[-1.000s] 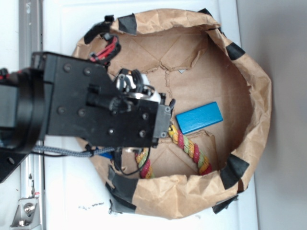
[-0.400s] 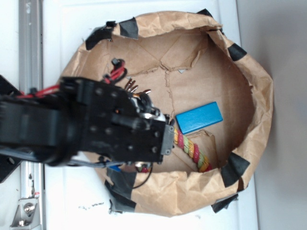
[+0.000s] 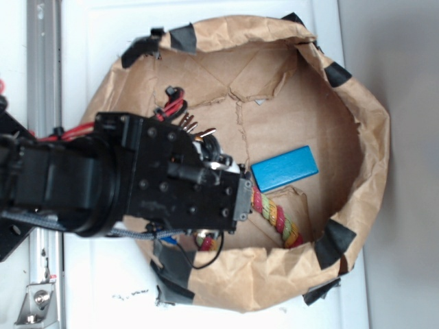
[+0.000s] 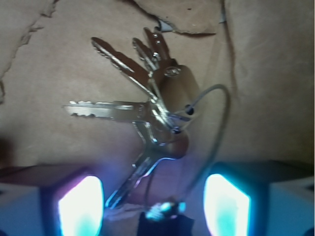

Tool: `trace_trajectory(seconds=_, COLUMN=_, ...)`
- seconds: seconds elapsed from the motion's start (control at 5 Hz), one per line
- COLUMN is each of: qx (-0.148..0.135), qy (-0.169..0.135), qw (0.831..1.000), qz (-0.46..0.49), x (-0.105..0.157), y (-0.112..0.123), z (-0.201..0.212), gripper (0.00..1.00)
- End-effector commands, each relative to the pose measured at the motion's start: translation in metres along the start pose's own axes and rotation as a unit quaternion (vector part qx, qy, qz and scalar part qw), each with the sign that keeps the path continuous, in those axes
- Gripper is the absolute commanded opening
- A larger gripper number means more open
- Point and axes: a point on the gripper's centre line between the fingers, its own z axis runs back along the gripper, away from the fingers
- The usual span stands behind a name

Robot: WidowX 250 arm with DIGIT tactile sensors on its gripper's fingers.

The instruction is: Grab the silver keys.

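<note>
The gripper point(image 4: 155, 204) hangs wide-jawed over the silver keys point(image 4: 147, 108).

silver keys point(image 4: 147, 105) | shiny metal bunch, several blades fanned from one ring toward 9 to 12 o'clock | lying flat on brown paper | thin wire loop attached

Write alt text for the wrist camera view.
A bunch of silver keys lies fanned out on brown paper, with the gripper open just below, its two glowing fingertips either side of the lowest key.
</note>
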Motion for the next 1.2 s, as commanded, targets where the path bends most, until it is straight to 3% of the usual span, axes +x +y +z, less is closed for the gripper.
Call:
trace_trajectory(seconds=0.0, qx=-0.018, qy=-0.007, qw=1.000, qz=0.001, x=0.006, y=0.010, z=0.008, gripper=0.00)
trace_trajectory(seconds=0.8, qx=-0.031, qy=-0.007, qw=0.999, qz=0.019, x=0.014, y=0.004, z=0.019, gripper=0.00)
trace_trajectory(seconds=1.0, qx=0.003, qy=0.024, qw=0.999, qz=0.032, x=0.031, y=-0.010, z=0.062, gripper=0.00)
